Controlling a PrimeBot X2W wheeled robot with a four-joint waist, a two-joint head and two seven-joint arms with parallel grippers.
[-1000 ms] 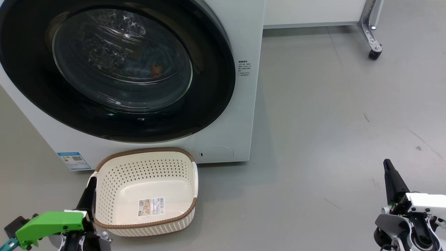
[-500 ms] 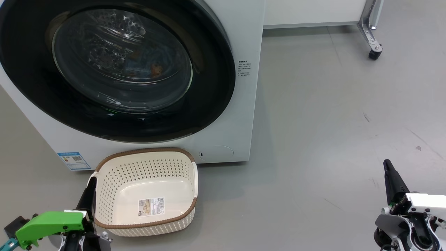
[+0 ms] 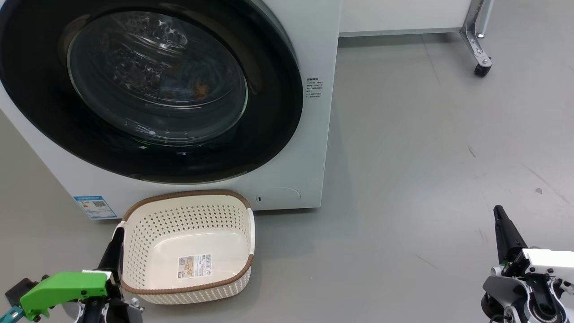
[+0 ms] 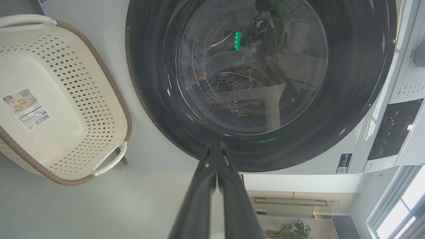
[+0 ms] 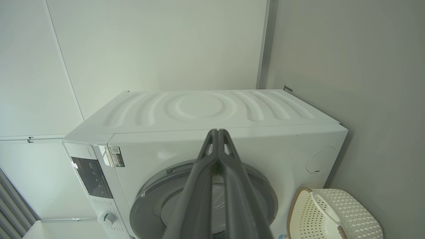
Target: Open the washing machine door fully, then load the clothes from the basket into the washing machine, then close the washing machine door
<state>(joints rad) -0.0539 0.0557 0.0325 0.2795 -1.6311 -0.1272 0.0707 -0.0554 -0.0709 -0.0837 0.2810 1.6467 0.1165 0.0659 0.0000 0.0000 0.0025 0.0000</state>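
Observation:
The white washing machine (image 3: 309, 148) has its round black-rimmed door (image 3: 269, 112) closed against its front. Through the glass I make out clothes (image 3: 199, 89), a pale fabric with orange patches, inside the drum. The cream basket (image 3: 179, 196) stands on the floor below the door with just a barcode label in it. My left gripper (image 3: 118, 234) is shut beside the basket's left handle, holding nothing. My right gripper (image 3: 497, 211) is shut over bare floor at the far right. The left wrist view has my left gripper (image 4: 215, 144), the door (image 4: 149, 83) and the basket (image 4: 109, 84). In the right wrist view my right gripper (image 5: 217, 132) faces the machine (image 5: 199, 109).
A metal leg on a caster (image 3: 482, 69) and a white cabinet base (image 3: 403, 18) stand at the back right. Grey floor stretches right of the machine. A blue sticker (image 3: 95, 206) marks its lower left corner. The control panel (image 4: 391, 129) lies beyond the door.

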